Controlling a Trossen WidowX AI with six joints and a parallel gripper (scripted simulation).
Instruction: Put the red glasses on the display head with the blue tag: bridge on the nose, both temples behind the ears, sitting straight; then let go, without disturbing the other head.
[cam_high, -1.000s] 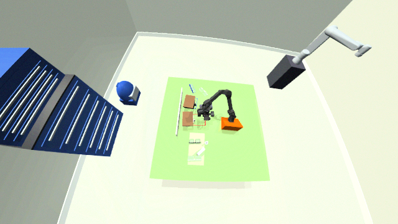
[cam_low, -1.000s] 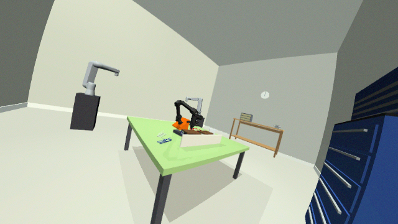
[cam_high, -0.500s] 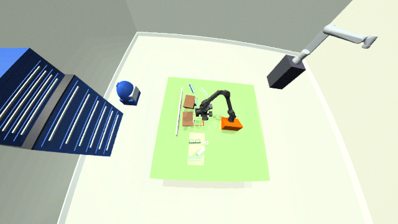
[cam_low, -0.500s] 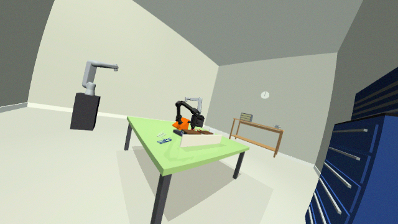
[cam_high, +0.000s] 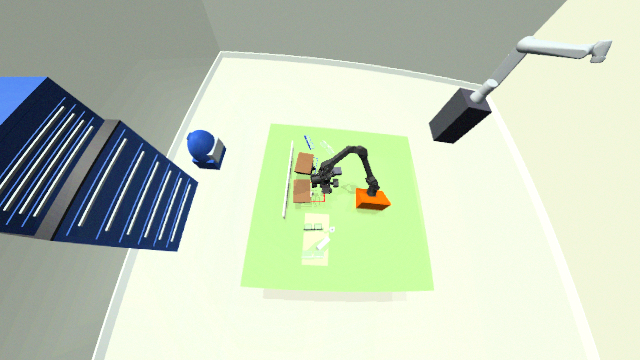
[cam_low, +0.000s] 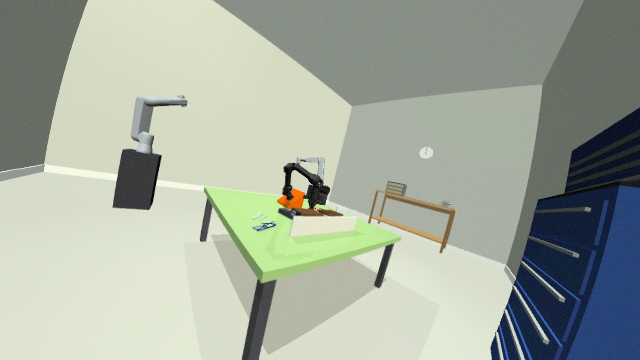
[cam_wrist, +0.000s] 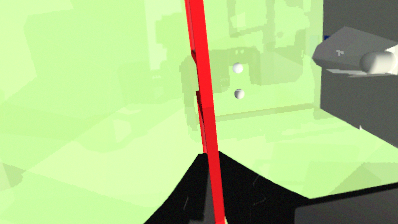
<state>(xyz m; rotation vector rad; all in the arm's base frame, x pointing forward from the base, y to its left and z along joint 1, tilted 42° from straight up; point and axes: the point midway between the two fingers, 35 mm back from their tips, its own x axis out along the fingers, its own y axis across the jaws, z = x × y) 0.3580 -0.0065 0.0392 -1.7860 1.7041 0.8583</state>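
Observation:
My gripper (cam_high: 324, 189) (cam_low: 313, 201) (cam_wrist: 209, 161) is shut on the red glasses (cam_wrist: 202, 75) (cam_high: 320, 201). In the wrist view their thin red frame runs straight up from between the black fingers. The gripper hangs low over the green table (cam_high: 380, 250) (cam_low: 280, 250), just right of two brown display heads (cam_high: 304, 162) (cam_high: 301, 191) (cam_low: 311, 212) that stand side by side. A dark grey block with a pale part (cam_wrist: 350, 85) fills the right edge of the wrist view, with a speck of blue at its top. I cannot tell which head bears the blue tag.
A long white board (cam_high: 287, 180) (cam_low: 322, 225) stands to the left of the heads. The arm's orange base (cam_high: 372, 198) (cam_low: 290, 201) is to the right. Blue glasses (cam_high: 307, 141) (cam_low: 264, 226) and clear glasses (cam_high: 327, 146) lie at the back. A beige mat (cam_high: 316, 257) holds more glasses.

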